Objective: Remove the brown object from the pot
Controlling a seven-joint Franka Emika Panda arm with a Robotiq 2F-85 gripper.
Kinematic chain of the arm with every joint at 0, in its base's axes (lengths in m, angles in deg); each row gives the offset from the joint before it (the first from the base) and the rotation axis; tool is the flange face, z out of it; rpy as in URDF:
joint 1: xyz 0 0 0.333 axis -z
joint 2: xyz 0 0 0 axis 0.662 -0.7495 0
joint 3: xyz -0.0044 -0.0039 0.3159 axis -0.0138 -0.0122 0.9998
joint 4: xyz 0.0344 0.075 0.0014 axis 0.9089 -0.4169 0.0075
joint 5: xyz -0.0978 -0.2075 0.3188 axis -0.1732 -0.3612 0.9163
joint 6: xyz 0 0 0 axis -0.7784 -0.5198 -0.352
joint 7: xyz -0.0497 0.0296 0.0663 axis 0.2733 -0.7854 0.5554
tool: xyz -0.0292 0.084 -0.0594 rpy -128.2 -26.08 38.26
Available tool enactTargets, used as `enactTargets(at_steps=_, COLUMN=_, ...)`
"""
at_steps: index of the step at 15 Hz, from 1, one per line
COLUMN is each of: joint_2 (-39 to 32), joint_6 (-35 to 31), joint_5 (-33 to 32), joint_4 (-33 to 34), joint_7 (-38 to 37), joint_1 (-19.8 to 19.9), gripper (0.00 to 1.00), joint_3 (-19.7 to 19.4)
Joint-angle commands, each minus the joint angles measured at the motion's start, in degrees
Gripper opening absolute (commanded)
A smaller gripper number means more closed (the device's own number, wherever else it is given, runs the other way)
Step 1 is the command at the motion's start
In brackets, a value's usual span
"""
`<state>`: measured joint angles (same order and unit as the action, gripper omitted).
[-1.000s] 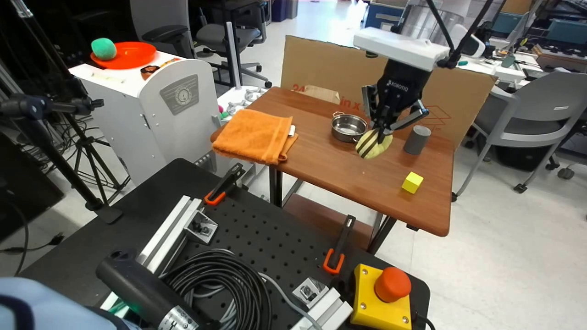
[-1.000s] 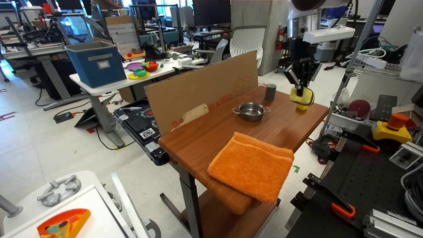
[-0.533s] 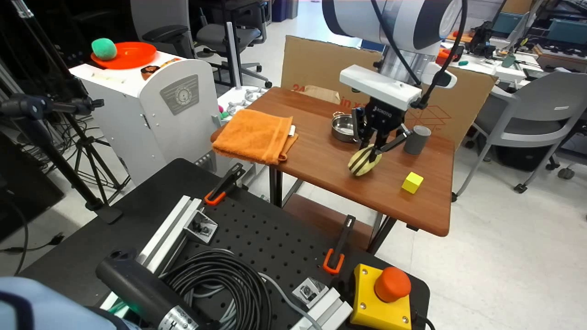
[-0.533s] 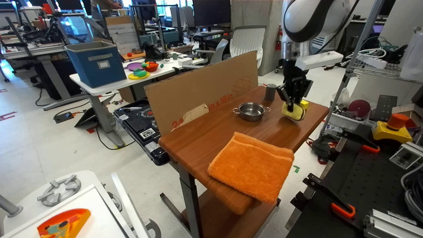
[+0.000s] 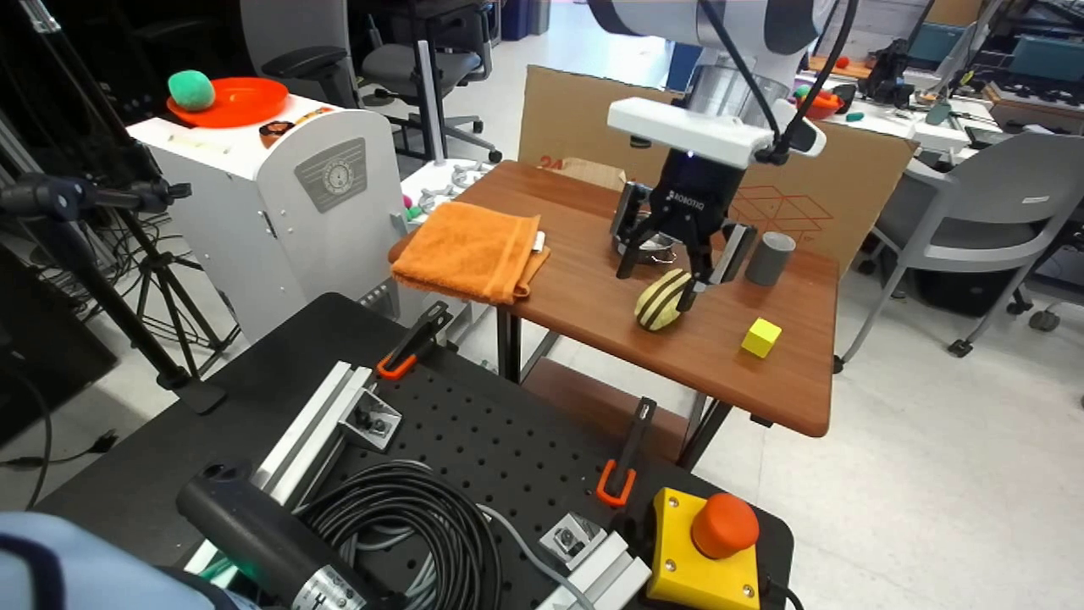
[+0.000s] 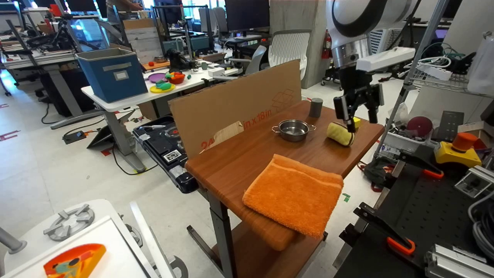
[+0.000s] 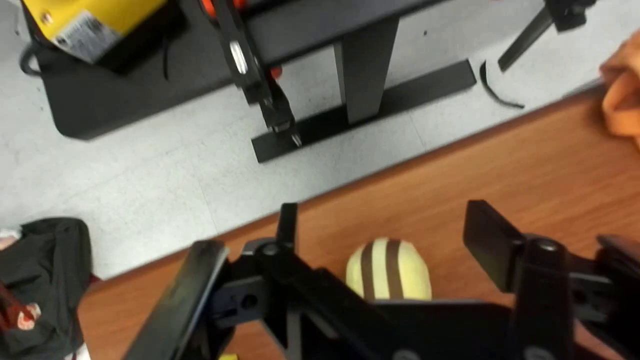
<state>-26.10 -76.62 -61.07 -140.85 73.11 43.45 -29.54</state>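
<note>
Saw the orange cloth (image 5: 466,250) folded on the table (image 5: 584,280), well left of the gripper (image 5: 655,286) in an exterior view. Found the pot (image 6: 294,137) nearer, left of it in an exterior view. Saw the fingers (image 7: 492,245) spread wide apart and, below and between them in the wrist view, the yellow object (image 7: 388,270), brown-striped, on the table out of the pot. Could not tell whether touched by a fingertip. Right of the gripper in an exterior view, noted the yellow block (image 5: 761,337) and the grey cup (image 5: 771,258).
</note>
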Motion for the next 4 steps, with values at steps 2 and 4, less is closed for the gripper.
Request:
enactTargets(at_steps=2, joint_2=2.92, joint_6=5.01, joint_5=-0.12, joint_4=-0.58, joint_7=-0.05, joint_1=0.34, gripper=0.98, joint_3=0.15)
enactTargets(at_steps=4, joint_2=4.05, joint_6=5.43, joint_5=-0.13, joint_4=-1.28, joint_7=-0.05, joint_1=0.36, gripper=1.0, joint_3=0.15)
